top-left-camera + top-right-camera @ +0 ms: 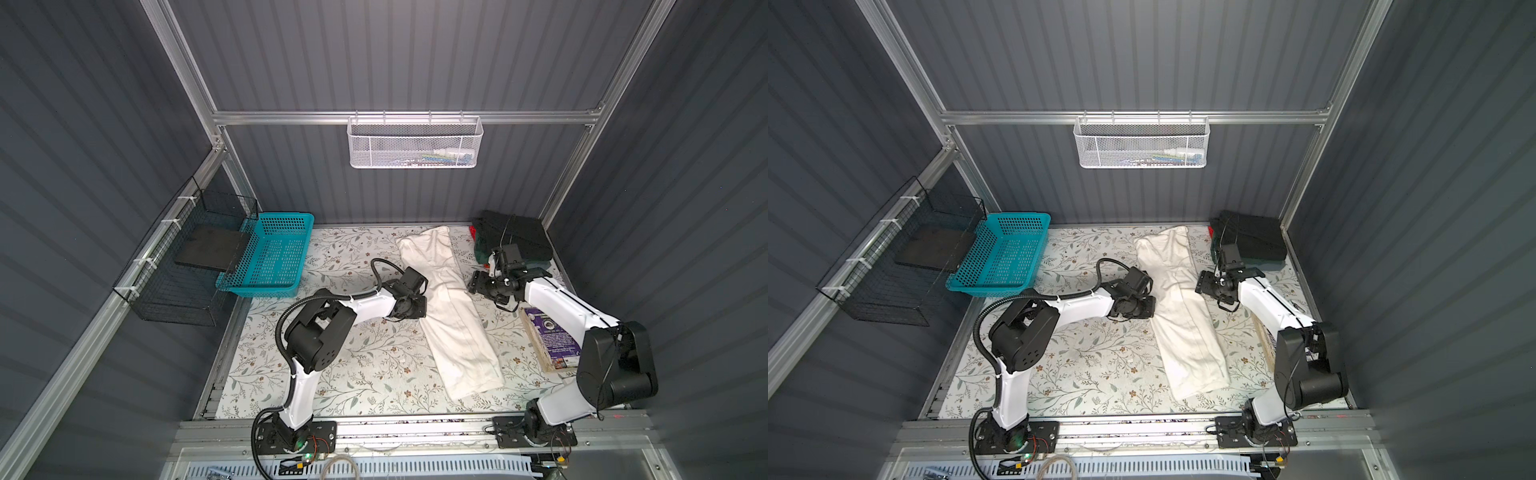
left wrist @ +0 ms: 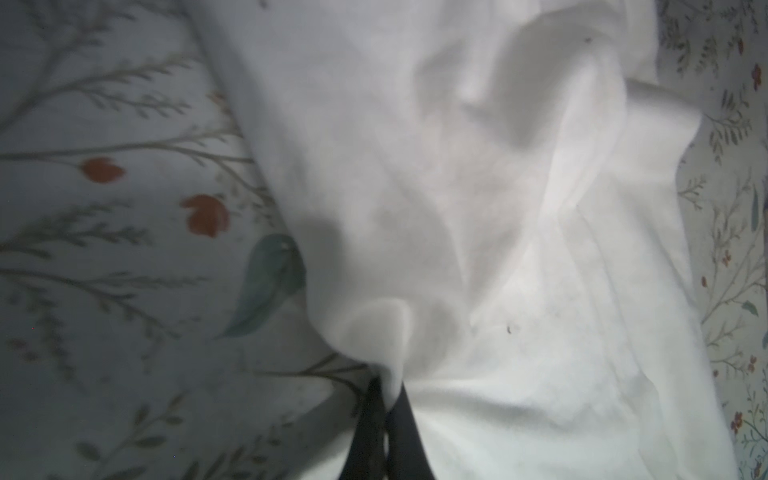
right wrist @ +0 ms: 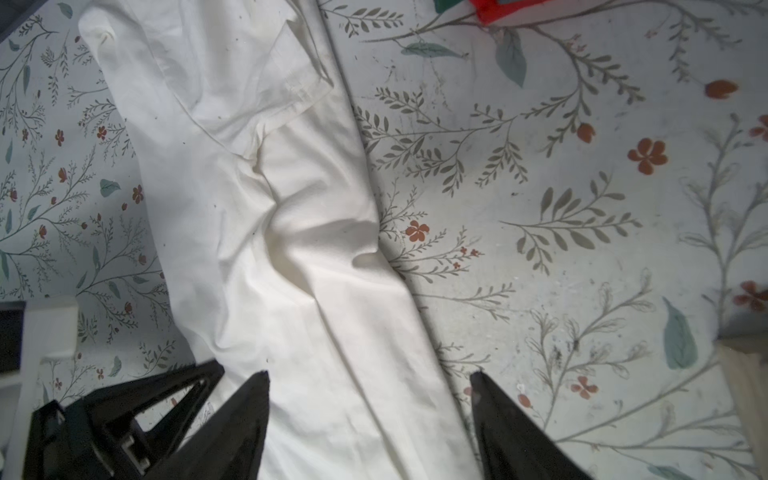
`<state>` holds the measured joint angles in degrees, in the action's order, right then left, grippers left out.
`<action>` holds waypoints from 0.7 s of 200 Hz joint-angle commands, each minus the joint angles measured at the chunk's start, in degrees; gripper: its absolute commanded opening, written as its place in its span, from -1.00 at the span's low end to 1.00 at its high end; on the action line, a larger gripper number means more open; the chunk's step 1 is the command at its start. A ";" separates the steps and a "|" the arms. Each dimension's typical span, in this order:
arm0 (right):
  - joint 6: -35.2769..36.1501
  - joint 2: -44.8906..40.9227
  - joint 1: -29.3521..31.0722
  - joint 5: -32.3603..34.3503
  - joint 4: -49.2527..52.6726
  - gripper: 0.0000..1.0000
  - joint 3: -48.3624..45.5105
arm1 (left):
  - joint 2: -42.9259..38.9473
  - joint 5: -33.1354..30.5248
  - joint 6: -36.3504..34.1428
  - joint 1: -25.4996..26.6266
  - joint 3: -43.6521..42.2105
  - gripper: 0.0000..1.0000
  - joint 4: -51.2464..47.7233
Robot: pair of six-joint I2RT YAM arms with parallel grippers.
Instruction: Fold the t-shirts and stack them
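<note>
In both top views the white t-shirt [image 1: 451,316] lies folded into a long narrow strip down the middle of the flowered tabletop [image 1: 353,374], running from the back wall toward the front edge. The left pincer [image 1: 420,302] sits at the strip's left edge, about halfway along. The right pincer [image 1: 473,285] is near the opposite edge, just apart from the cloth. A pile of folded shirts [image 1: 515,239], black on top, sits in the back right corner, and a teal basket [image 1: 270,253] stands at the back left. A box [image 1: 548,340] lies by the right arm.

In the left wrist view the left pincer [image 2: 384,399] is clamped tight on a bunched bit of the white t-shirt's [image 2: 457,208] edge, its tips pressed together with cloth between them.

In the right wrist view the right pincer [image 3: 370,374] has its jaws spread wide and holds nothing. One tip is over the white t-shirt [image 3: 291,249] and the other over bare tabletop [image 3: 582,249], so they straddle the cloth's edge. Whether they touch it cannot be told.
</note>
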<state>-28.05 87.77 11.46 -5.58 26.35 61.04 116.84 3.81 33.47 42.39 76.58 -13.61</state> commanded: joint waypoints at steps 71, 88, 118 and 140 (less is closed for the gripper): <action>-1.44 -0.13 3.91 -2.55 -2.21 0.98 -1.50 | 0.70 -4.21 -7.15 -8.16 3.77 -1.00 -4.31; -2.22 -2.71 5.18 -0.97 -1.84 0.99 -3.65 | -1.35 -4.17 -7.19 -8.11 2.11 -0.83 -3.69; -5.73 -8.05 7.43 -2.44 -2.88 0.98 -9.69 | -6.40 -4.40 -6.76 -8.11 -2.15 0.11 -3.57; -8.13 -10.51 11.04 -2.87 -0.32 0.98 -12.40 | -12.34 -5.24 -5.72 -8.03 -6.58 0.64 -3.60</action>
<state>-32.60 79.77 19.31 -7.70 23.92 50.83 111.81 -0.30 27.57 34.09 73.65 -16.25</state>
